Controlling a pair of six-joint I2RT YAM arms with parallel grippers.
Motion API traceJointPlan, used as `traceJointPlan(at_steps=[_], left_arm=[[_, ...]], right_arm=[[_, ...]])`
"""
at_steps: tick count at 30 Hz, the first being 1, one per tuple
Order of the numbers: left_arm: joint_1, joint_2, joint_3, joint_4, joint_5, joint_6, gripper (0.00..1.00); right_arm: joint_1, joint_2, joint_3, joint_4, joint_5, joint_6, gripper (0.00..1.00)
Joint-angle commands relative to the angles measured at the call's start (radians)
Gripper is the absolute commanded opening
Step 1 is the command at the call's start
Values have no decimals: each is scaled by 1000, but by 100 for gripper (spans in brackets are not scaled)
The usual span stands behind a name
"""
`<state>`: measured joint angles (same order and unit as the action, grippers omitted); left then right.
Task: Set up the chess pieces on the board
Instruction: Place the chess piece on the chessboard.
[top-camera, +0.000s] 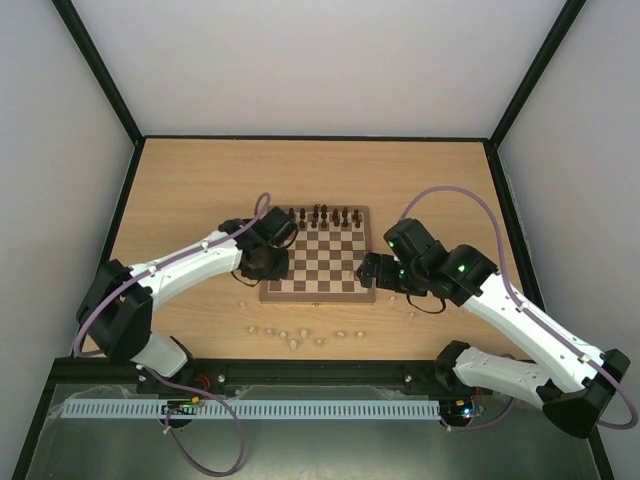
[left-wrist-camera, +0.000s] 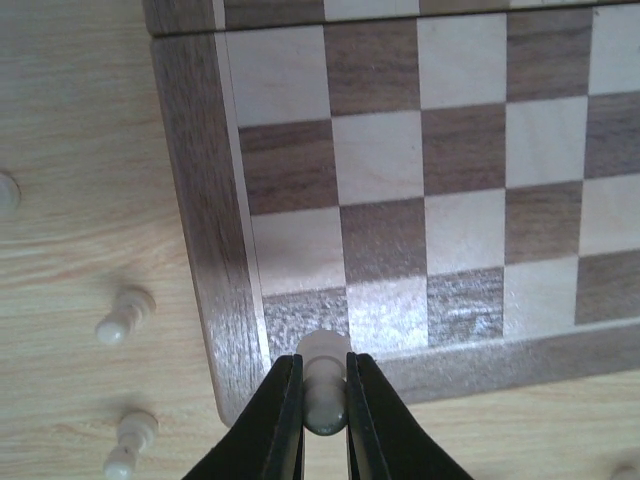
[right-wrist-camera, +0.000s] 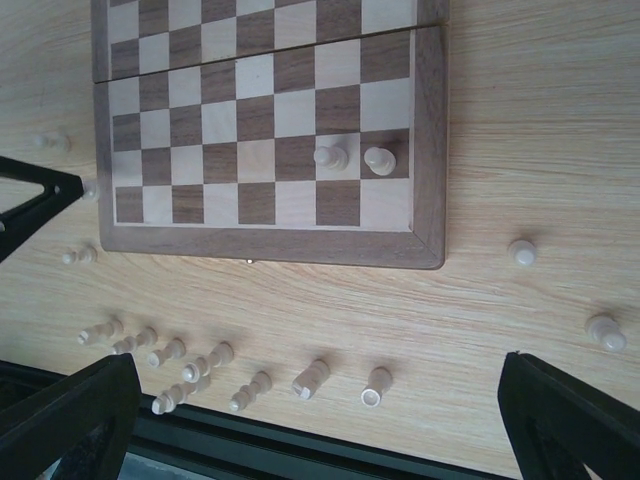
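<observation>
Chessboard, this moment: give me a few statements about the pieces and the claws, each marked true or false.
1. The left claw is shut on a pale piece. True.
2. The right claw grips a dark piece. False: it is open and empty.
3. On the board, two pale pieces stand side by side. True.
4. Dark pieces lie scattered on the table. False: the dark pieces stand along the board's far edge; the loose pieces on the table are pale.

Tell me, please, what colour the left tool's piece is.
The piece is pale cream, best seen in the left wrist view.
</observation>
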<state>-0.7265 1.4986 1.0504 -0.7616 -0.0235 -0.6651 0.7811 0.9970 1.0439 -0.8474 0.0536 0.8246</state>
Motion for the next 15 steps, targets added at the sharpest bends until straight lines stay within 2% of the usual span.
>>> traceJointPlan(at_steps=[1, 15], left_arm=[[-4, 44, 45, 12, -65, 12, 5], [-2, 124, 56, 36, -83, 41, 9]], right_arm=[[4, -21, -28, -56, 9, 19, 99], [4, -15, -38, -51, 7, 11, 99]])
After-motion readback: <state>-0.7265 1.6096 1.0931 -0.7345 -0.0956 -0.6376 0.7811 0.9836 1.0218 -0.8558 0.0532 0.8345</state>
